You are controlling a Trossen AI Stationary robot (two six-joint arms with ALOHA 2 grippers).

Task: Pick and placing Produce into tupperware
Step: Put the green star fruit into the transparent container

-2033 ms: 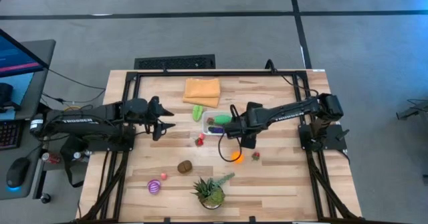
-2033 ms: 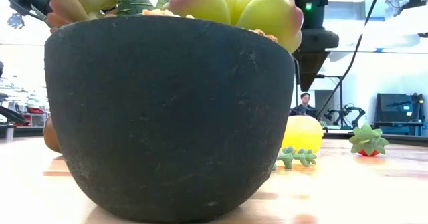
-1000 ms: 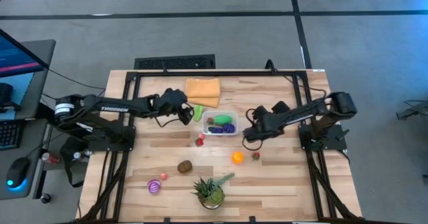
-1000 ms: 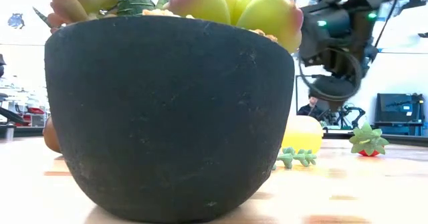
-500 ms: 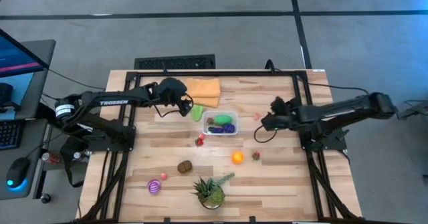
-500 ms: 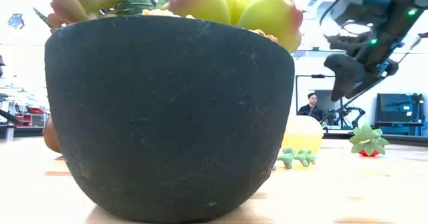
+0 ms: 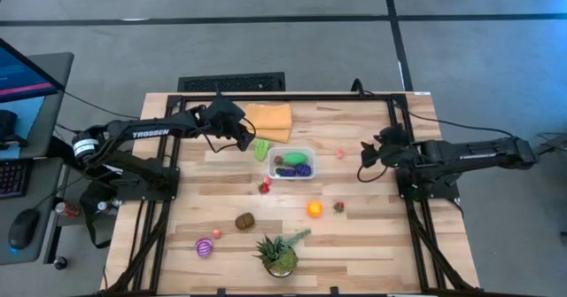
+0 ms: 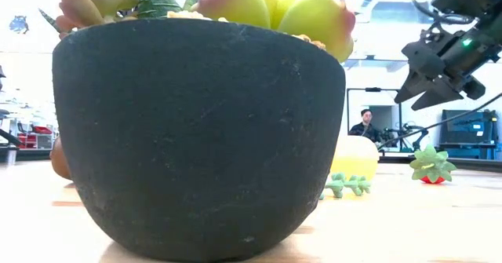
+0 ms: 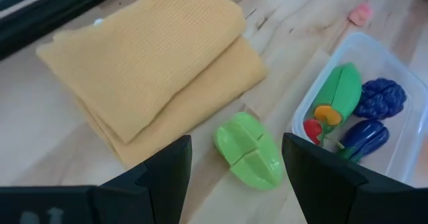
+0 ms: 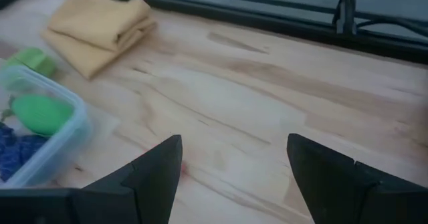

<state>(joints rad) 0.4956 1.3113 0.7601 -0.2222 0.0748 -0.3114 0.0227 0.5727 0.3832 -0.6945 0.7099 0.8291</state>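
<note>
Left wrist view: your left gripper (image 9: 231, 177) hangs open over the green toy vegetable (image 9: 249, 150).
That piece lies between the orange cloth (image 9: 150, 63) and the tupperware (image 9: 394, 127), which holds 4 pieces; your right gripper (image 7: 365, 155) waits open, empty.

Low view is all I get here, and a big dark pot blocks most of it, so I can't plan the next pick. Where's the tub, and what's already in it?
Observer: The clear tub sits mid-table, beyond the potted plant. It holds a green piece, a small red one, a dark purple one and a bumpy blue-purple one.
Operator: Where's the left gripper?
Observer: The left gripper is open, above a light green piece lying between the folded orange cloth and the tub.
Operator: And the right one?
Observer: The right gripper is open and empty, at the table's right side, clear of the tub.
Operator: Anything loose near it?
Observer: A small pink piece lies on the wood between it and the tub.
</note>
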